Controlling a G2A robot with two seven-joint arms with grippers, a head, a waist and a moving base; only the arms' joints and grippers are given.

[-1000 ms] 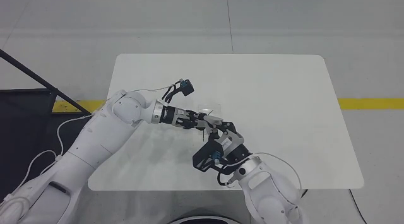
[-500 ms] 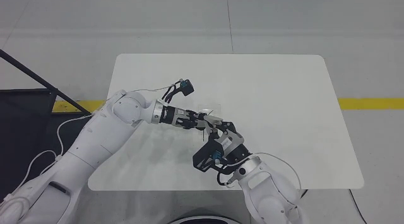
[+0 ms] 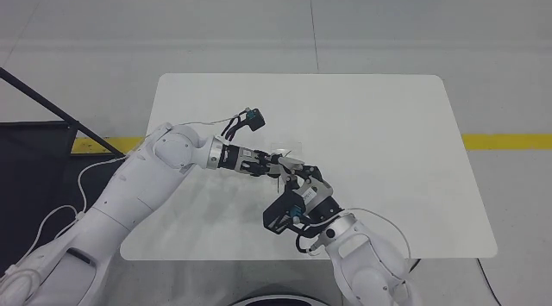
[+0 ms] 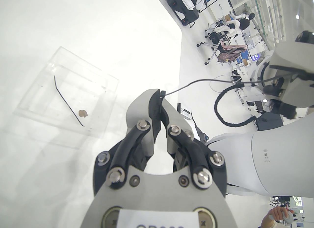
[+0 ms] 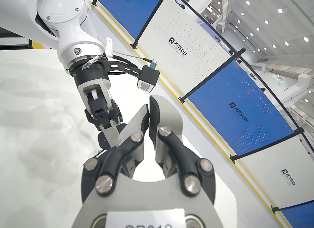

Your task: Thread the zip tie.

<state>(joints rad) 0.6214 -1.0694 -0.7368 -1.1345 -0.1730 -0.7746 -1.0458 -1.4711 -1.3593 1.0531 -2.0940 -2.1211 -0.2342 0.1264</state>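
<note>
Left tool (image 4: 160, 94) is clamped shut on the zip tie (image 4: 189, 84), above the surface (image 4: 98, 18) middle, nearer the robot-side edge. Right tool (image 5: 149, 106) is closed, can't tell on what. I'd line up tail and head slowly, no yanking.

The tabletop (image 3: 388, 134) is a plain white slab with rounded corners, matte and unmarked across its bare stretches. One thing lies directly on it: a shallow clear tray (image 4: 36, 99) with low upright walls. It sits flat, left of the middle as seen from above and well in from every edge. The white surface shows through its see-through floor, and on that floor rest two things — a thin black zip tie (image 4: 66, 102), kinked near one end, and a small brown scrap (image 4: 83, 113) just beside the tie's straighter end.
</note>
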